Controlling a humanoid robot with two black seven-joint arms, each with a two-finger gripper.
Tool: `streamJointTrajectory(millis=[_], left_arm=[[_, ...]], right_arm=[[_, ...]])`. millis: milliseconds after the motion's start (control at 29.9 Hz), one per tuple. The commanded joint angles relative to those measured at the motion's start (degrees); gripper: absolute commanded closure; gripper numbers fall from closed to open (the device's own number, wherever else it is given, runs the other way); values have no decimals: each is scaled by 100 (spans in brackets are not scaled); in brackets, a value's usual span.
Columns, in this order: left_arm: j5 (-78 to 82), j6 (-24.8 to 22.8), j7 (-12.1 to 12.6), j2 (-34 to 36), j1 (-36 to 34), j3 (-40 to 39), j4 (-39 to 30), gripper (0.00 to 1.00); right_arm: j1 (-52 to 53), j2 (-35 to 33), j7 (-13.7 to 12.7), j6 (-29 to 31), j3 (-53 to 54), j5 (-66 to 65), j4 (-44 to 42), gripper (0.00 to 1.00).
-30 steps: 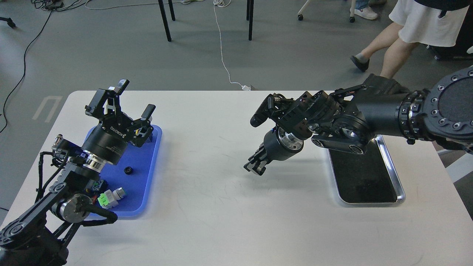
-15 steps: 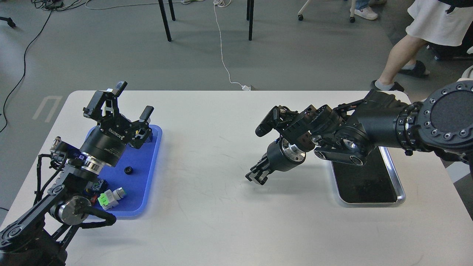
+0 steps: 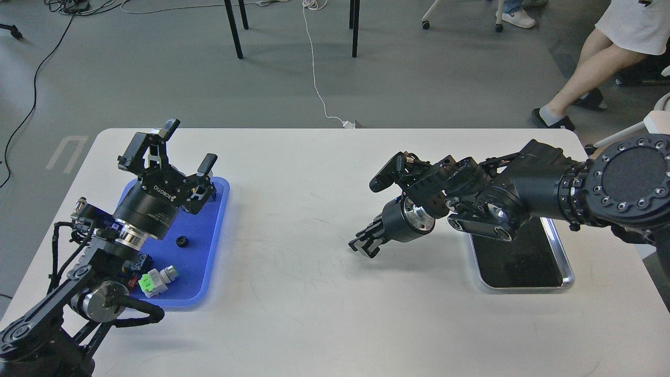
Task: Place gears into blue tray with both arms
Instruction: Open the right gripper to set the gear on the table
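Observation:
One small black gear (image 3: 181,241) lies on the floor of the blue tray (image 3: 204,272) at the table's left. My left gripper (image 3: 179,152) is raised over the tray's far end, up and left of the gear, open, with nothing between its spread fingers. My right gripper (image 3: 364,246) hangs low over the bare table near the middle, left of the steel tray and pointing down-left. Its dark fingers are bunched together, and I cannot make out whether they hold anything. I see no other gear.
A green-and-white connector block (image 3: 152,280) lies in the blue tray's near-left corner, partly behind my left arm. A steel tray with a black floor (image 3: 523,262) sits at the right under my right forearm. A person's legs (image 3: 581,78) are on the floor beyond the far right corner.
My right arm has dropped lower, and its gripper has sunk slightly toward the table. The left gripper has barely shifted. The person has walked further right.

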Motion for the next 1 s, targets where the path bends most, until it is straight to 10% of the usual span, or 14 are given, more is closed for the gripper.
streamJointTrajectory(millis=[0,268,435,970], left_arm=[[0,0,2,8,10,-48,-36,2],[0,0,2,8,36,-48,-63,2],[0,0,2,16,36,-48,-63,2],[44,62,-42,-1,-61,40,16,2]], right_arm=[[6,0,0,-18,2,85,2,46],[32,0,0,-62,37,314,-7,32],[85,0,0,-71,212,822,-7,4],[-2328,-2539,0,-54,4910,1509,249,4]])
